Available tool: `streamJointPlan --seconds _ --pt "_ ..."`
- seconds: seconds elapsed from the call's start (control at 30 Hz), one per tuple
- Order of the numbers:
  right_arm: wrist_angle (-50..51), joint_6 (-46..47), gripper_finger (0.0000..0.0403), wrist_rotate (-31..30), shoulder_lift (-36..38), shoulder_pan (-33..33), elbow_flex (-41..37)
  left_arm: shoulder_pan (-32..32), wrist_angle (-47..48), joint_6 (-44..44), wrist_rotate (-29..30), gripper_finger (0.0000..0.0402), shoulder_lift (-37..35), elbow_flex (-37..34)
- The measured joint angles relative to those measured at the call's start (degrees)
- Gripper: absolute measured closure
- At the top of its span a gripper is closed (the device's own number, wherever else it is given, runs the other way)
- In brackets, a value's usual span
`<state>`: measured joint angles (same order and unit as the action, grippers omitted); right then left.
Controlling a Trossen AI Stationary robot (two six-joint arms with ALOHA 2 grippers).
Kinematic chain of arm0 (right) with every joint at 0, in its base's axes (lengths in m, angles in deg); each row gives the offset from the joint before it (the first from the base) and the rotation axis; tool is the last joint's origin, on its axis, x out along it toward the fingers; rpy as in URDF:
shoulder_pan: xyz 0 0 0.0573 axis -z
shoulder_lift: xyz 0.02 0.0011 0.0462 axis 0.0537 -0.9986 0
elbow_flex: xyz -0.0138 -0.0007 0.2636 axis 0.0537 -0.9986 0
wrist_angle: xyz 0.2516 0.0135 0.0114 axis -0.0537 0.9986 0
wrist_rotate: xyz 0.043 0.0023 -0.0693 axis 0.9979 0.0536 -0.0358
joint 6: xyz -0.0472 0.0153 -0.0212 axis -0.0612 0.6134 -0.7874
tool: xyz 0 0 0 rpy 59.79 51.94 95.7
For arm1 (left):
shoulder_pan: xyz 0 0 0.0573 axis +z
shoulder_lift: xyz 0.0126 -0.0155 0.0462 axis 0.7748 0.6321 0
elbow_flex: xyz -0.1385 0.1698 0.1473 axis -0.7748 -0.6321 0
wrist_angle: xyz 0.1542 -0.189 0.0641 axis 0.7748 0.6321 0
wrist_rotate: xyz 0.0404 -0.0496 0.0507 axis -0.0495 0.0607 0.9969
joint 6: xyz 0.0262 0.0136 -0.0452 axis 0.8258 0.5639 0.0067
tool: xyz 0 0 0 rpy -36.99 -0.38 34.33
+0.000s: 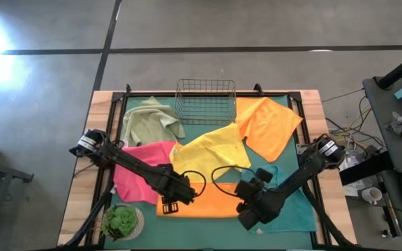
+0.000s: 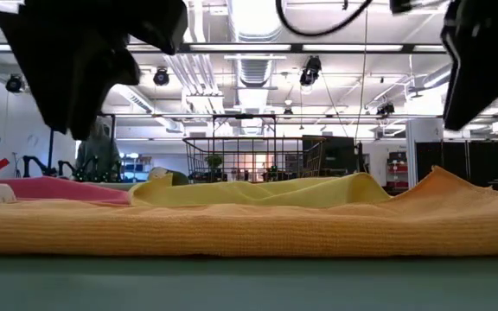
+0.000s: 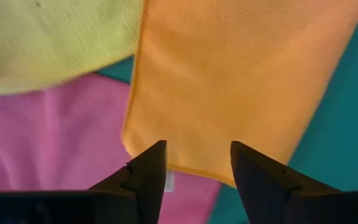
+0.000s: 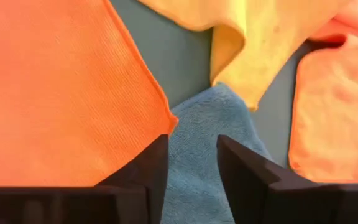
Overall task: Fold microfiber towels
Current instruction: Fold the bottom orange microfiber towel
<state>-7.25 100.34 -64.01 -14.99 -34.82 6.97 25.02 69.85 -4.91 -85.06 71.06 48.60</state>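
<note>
Both open, empty tools hover over the front orange towel [image 1: 211,199], the left tool [image 1: 172,203] at its pink-side corner, the right tool [image 1: 246,207] at its teal-side corner.

Two dark, near-black jointed arms with white-and-black collars at the bases and looping black cables. Left gripper [image 3: 194,163] and right gripper [image 4: 191,163]: paired matte black wedge-shaped fingers.
</note>
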Motion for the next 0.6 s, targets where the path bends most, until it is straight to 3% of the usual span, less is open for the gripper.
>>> streamJointPlan --seconds 0.2,0.3,0.47,0.6 --pt "-1.47 -5.59 0.0253 -2.23 5.24 -2.59 -0.22 -5.37 -8.57 -2.74 1.12 0.0238 -0.05 -0.62" --pt "-7.77 -9.62 0.0259 -2.13 7.33 -3.88 -2.67 -7.72 -13.81 -3.5 2.55 0.0238 -0.05 -1.43" --pt "-23.08 -13.0 0.0288 1.47 8.86 -4.27 -10.14 -9.97 -20.72 -8.68 3.49 0.0238 -0.06 -5.18" --pt "-31.58 -13.51 0.0333 2.03 8.29 -4.08 -14.94 -10.41 -23.98 -10.04 4.65 0.0238 0.02 -10.04"
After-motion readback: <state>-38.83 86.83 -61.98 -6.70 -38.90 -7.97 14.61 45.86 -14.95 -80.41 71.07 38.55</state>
